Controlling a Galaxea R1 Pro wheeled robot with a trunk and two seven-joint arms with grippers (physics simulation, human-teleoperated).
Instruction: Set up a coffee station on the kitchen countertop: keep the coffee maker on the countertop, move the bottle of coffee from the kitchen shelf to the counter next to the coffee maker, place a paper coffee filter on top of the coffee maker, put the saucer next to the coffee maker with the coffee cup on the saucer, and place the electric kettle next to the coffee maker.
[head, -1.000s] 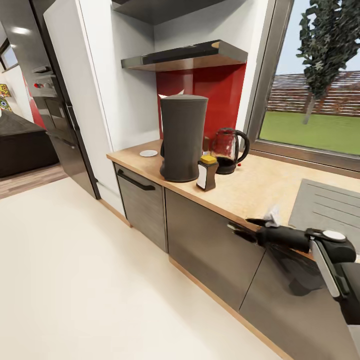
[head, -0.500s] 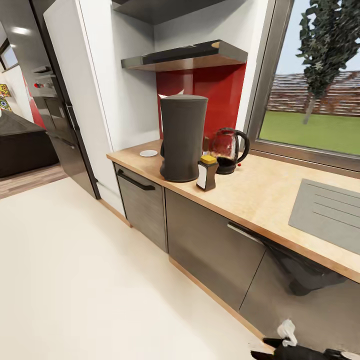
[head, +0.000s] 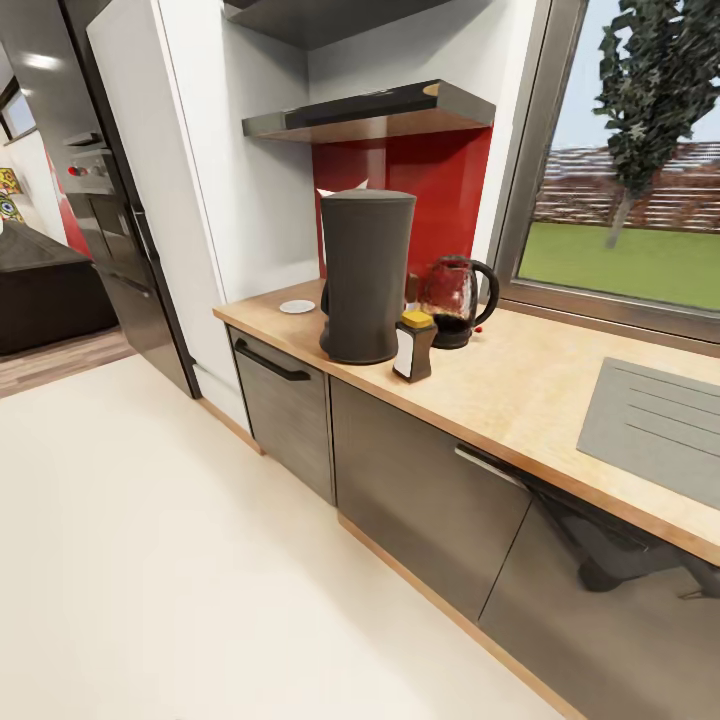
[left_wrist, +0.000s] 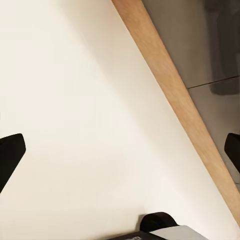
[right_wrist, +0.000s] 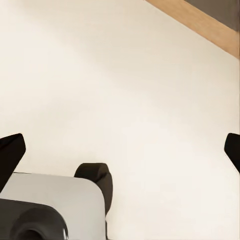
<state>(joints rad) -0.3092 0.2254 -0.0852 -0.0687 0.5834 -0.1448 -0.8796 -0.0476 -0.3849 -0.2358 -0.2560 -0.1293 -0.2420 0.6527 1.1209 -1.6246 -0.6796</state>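
The tall dark coffee maker (head: 366, 275) stands on the wooden countertop (head: 520, 380). Touching or nearly touching its front right is the bottle of coffee (head: 414, 345) with a yellow lid. The electric kettle (head: 458, 300), glass with a black handle, sits just behind that bottle. A small white saucer (head: 297, 306) lies to the left of the coffee maker near the wall. My left gripper (left_wrist: 120, 155) is open over the pale floor, nothing between its fingers. My right gripper (right_wrist: 120, 150) is open too, also above the floor and holding nothing.
A dark shelf (head: 370, 112) hangs above the coffee maker against a red backsplash. A grey drainboard (head: 655, 420) is set into the counter at the right. Grey cabinet fronts (head: 420, 500) run under the counter. Parts of my base (right_wrist: 55, 205) show below the grippers.
My right arm, raised at the counter's front edge a second ago, has dropped down and left the head view. The things on the counter have not moved.
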